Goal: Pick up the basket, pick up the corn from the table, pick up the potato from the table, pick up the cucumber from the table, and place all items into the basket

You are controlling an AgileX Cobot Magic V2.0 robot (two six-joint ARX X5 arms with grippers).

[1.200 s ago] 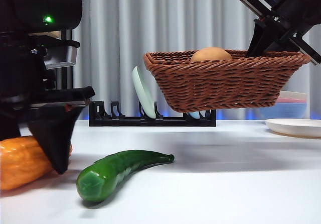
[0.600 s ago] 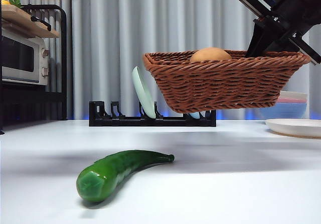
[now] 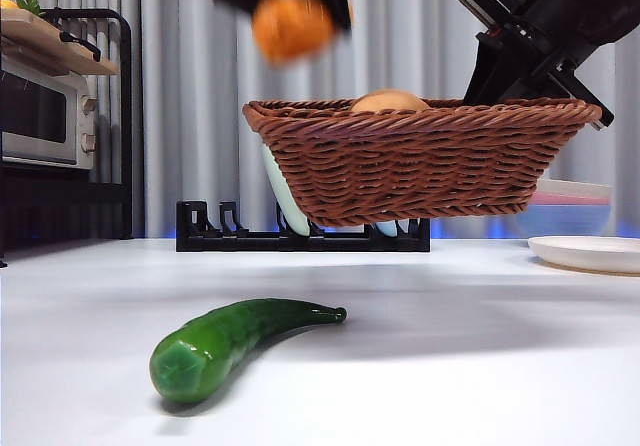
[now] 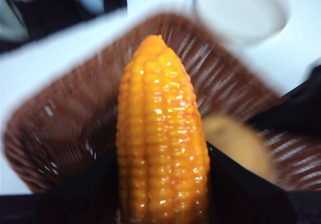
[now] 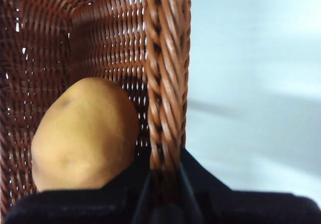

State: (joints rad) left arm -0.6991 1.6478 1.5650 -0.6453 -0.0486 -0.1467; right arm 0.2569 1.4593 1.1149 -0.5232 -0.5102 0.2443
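Front view shows the left hand (image 3: pixel 290 11) has lifted the corn (image 3: pixel 291 26), gripped tight, over the basket (image 3: pixel 415 161) the right hand (image 5: pixel 163 184) holds, ready to drop beside the potato (image 3: pixel 388 101).

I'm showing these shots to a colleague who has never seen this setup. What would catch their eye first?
Probably the basket held in the air by the right gripper, clamped on its rim, with the potato inside. Above it, the left gripper holds the orange corn over the basket. Near the camera, the cucumber lies alone on the table.
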